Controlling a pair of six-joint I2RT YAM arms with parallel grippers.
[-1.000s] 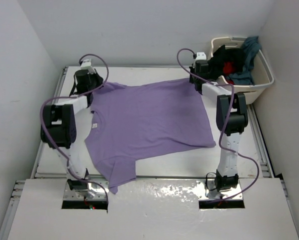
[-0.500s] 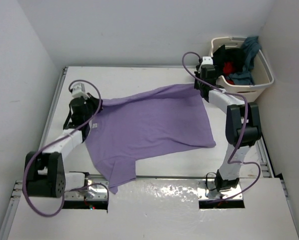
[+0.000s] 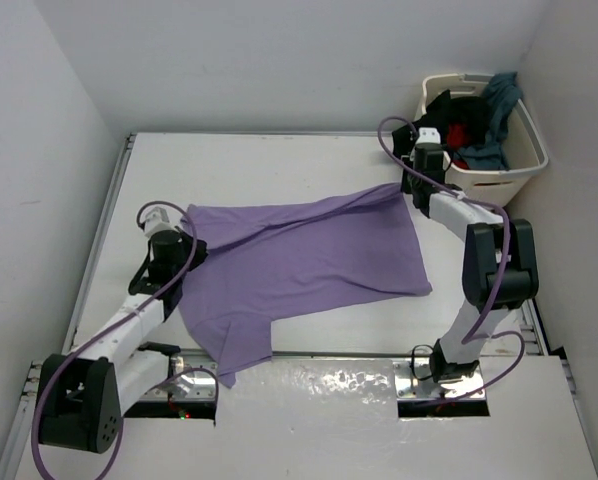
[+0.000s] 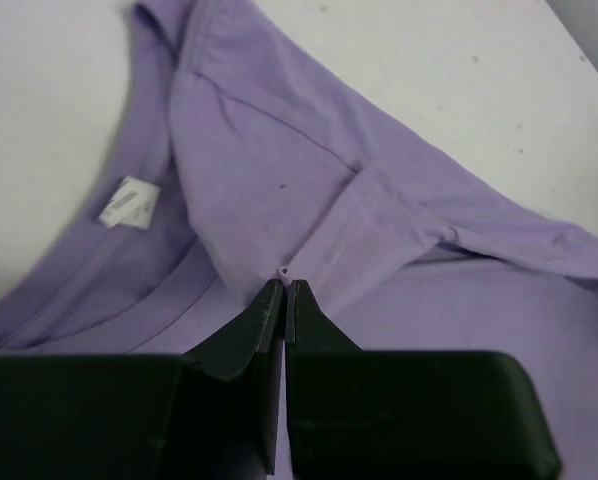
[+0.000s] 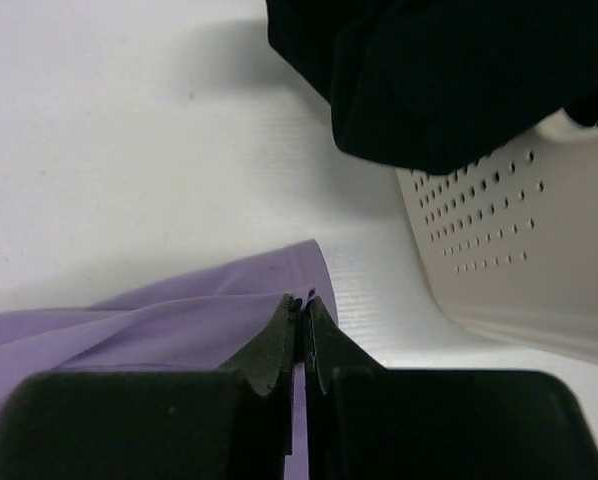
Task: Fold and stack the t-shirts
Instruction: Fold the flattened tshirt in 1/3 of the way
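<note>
The lavender t-shirt (image 3: 309, 260) lies spread on the white table, its far edge lifted and drawn over itself. My left gripper (image 3: 191, 246) is shut on the shirt's left shoulder fold (image 4: 279, 150), near the collar and its white label (image 4: 125, 203). My right gripper (image 3: 407, 188) is shut on the shirt's far right hem corner (image 5: 179, 320), close to the basket. In the wrist views both pairs of fingertips (image 4: 284, 285) (image 5: 301, 300) pinch purple cloth. A black t-shirt (image 3: 441, 110), a red one (image 3: 461, 132) and a teal one (image 3: 499, 100) sit in the basket.
The cream laundry basket (image 3: 534, 150) stands at the far right corner, its perforated wall (image 5: 519, 250) just right of my right gripper, with black cloth (image 5: 449, 70) hanging over its rim. Walls close in on the left, the back and the right of the table.
Both grippers have carried the shirt's far edge toward the near side. The left arm swung well back toward its base; the right moved a little nearer and to the right.
</note>
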